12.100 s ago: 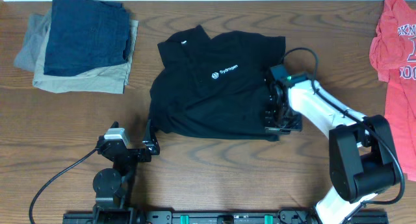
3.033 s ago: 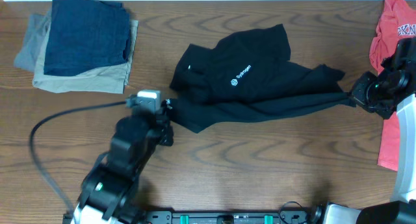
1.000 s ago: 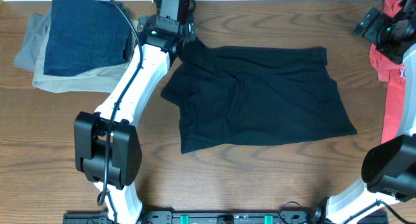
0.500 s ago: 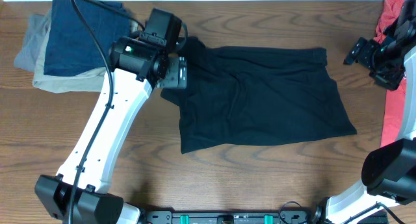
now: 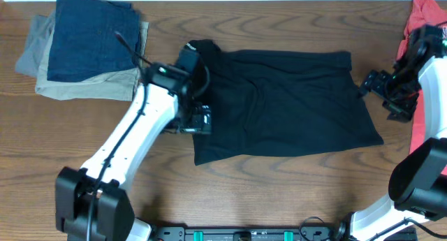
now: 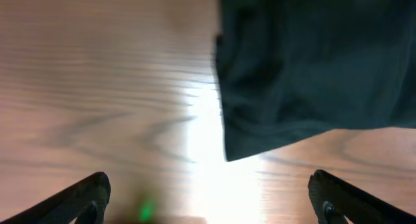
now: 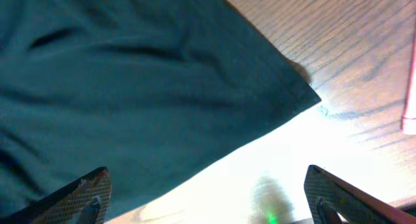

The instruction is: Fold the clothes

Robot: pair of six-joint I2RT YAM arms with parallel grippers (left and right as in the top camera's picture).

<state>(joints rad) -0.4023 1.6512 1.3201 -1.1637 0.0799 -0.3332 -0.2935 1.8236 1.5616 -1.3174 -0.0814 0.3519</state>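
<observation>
Two empty grippers, one spread shirt: take matching edges

Overhead: the black shirt (image 5: 279,105) lies flat on the table (image 5: 279,199). The left gripper (image 5: 198,120) hangs over its left edge, and the right gripper (image 5: 370,84) sits just off its right edge. For a clean fold, I judge each should pinch a matching edge point and lift evenly.

Left wrist: the fingers are spread wide and hold nothing — overhead leaves that unclear. A cloth corner lies ahead, between the two tips.

Right wrist: the fingers are likewise parted and bare. A shirt corner lies ahead, towards the right finger, with a sliver of red t-shirt (image 7: 409,87) beyond it — bare wood separates the two.
</observation>
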